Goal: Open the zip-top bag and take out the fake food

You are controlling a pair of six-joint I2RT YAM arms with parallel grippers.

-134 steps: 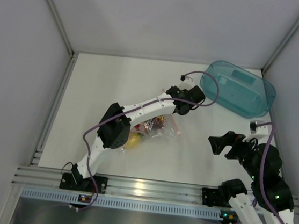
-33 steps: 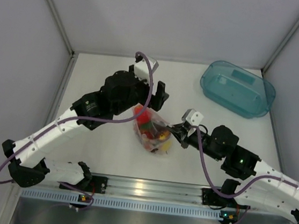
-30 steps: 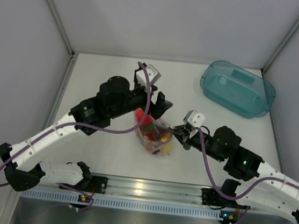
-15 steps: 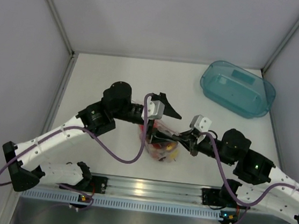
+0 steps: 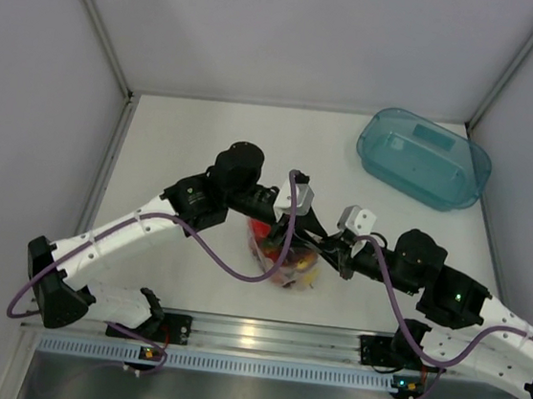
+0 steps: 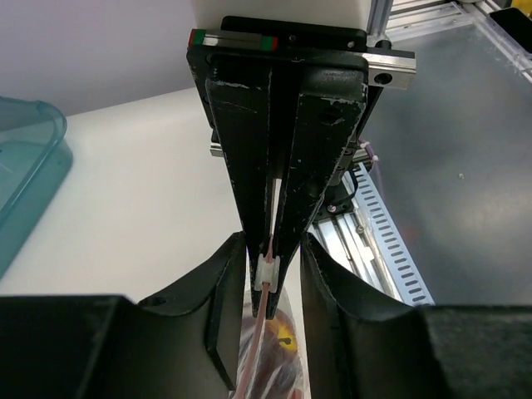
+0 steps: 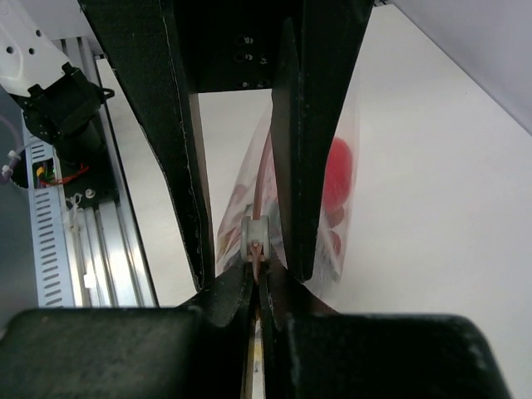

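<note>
Zip step: the clear, crinkly plastic zip-top bag (image 5: pixel 297 269), small plastic fake food (image 7: pixel 337 179) inside, hangs from the right pincer above the white tabletop (image 5: pixel 186 142).
The right pincer (image 7: pixel 255 287) is clamped on the pink zip strip (image 6: pixel 263 312); the left pincer (image 6: pixel 272 249) stands narrow, straddling the small white slider (image 7: pixel 255 234), not yet touching. Best to close squarely on the slider, then pull straight along the strip while the right anchors.

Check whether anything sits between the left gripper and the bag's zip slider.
Nothing visible. The left gripper straddles the white slider on the zip-top bag, with bare gaps on either side. The right gripper is shut on the pink strip just beside it.
</note>
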